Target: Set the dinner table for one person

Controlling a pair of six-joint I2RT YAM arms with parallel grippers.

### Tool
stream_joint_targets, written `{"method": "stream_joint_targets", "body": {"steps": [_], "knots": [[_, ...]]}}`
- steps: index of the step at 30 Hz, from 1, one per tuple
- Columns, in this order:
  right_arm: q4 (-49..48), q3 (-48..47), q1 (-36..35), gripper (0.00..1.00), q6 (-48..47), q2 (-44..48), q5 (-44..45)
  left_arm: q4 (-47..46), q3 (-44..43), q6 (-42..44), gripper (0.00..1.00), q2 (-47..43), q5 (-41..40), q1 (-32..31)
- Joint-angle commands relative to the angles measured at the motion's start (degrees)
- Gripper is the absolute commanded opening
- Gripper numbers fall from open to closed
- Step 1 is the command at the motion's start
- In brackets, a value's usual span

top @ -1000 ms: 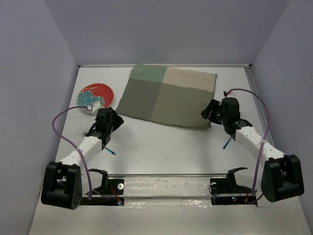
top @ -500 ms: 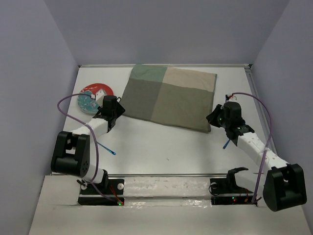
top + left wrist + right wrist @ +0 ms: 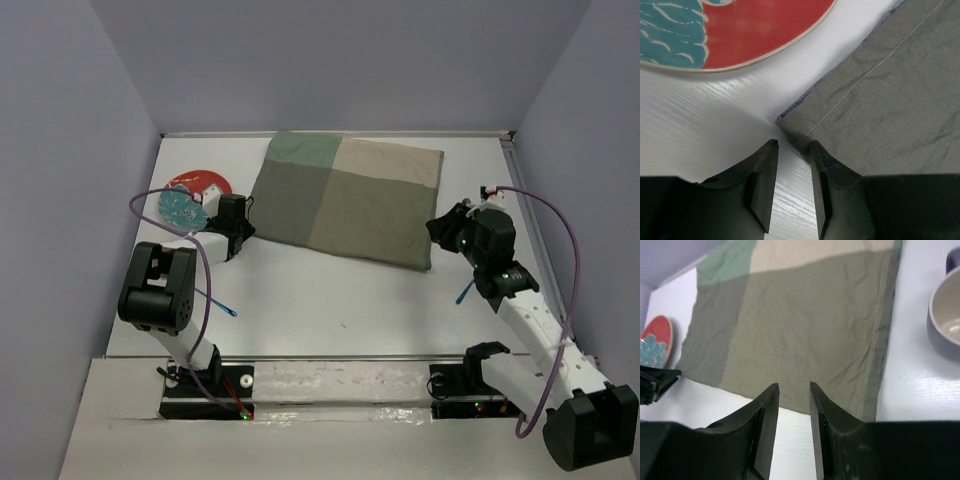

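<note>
Matte white rectangular counter lay under green-and-beige four-patch cloth mat. At mat's near-left corner, left tool stood slightly spread, empty; right tool likewise, beside near-right corner. Red-and-teal round plate left of mat.

Mat on worktop, centre toward far edge. Plate left of mat, near its near-left corner. Cup right of mat's right edge, apart. Left claw at that near-left corner
</note>
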State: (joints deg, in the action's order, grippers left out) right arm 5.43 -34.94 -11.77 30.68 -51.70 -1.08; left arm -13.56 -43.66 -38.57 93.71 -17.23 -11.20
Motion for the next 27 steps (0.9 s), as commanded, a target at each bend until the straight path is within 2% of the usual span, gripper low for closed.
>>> {"method": "stream_joint_targets", "body": {"steps": [1, 3, 4, 7, 9, 12, 13, 14, 18, 21, 24, 26, 27], "knots": [[1.9, -4.6, -0.5, 0.39, -1.7, 4.8, 5.0, -2.0, -2.3, 1.1, 0.39, 0.9, -2.9, -0.2], [2.6, -4.7, -0.5, 0.39, -1.8, 6.6, 5.4, -2.1, -2.5, 1.6, 0.29, 1.4, -3.0, -0.2], [2.7, -4.7, -0.5, 0.39, -1.8, 7.0, 5.1, -2.2, -2.5, 1.6, 0.18, 1.5, -3.2, -0.2], [3.0, -4.8, -0.5, 0.39, -2.0, 7.2, 4.5, -3.0, -1.8, 1.9, 0.01, 0.8, -3.3, -0.3], [3.0, -4.8, -0.5, 0.42, -2.4, 6.5, 4.2, -3.0, -1.4, 2.3, 0.00, 0.0, -3.5, -0.3], [2.8, -4.1, -0.5, 0.54, -2.6, 5.2, 3.6, -2.5, 0.8, 2.5, 0.00, -2.9, -3.0, -0.3], [2.7, -3.7, -0.5, 0.64, -2.8, 4.5, 2.8, -2.1, 1.3, 1.9, 0.00, -3.6, -2.5, -0.3], [2.7, -3.5, -0.5, 0.66, -3.1, 4.0, 2.1, -1.5, 1.8, 1.6, 0.00, -4.4, -2.0, -0.3], [1.7, -2.2, -0.5, 0.68, -3.2, -1.0, -2.8, -0.2, 7.3, 0.5, 0.00, -10.6, -0.3, -0.7], [0.9, -1.5, -1.1, 0.69, -2.6, -5.6, -2.7, 1.1, 9.7, 0.5, 0.00, -14.2, -0.4, -0.8], [-0.2, -1.0, -1.1, 0.70, -1.7, -9.7, -1.9, 3.9, 13.3, 0.7, 0.00, -21.7, -0.8, -0.8], [-1.1, -0.1, -1.1, 0.78, -0.7, -11.6, -0.9, 5.3, 14.6, 0.5, 0.00, -24.2, -0.2, -0.8], [-1.2, 0.0, -1.1, 0.78, -0.4, -13.2, -0.3, 6.7, 15.1, 0.5, 0.00, -25.2, 0.3, -0.8]]}}
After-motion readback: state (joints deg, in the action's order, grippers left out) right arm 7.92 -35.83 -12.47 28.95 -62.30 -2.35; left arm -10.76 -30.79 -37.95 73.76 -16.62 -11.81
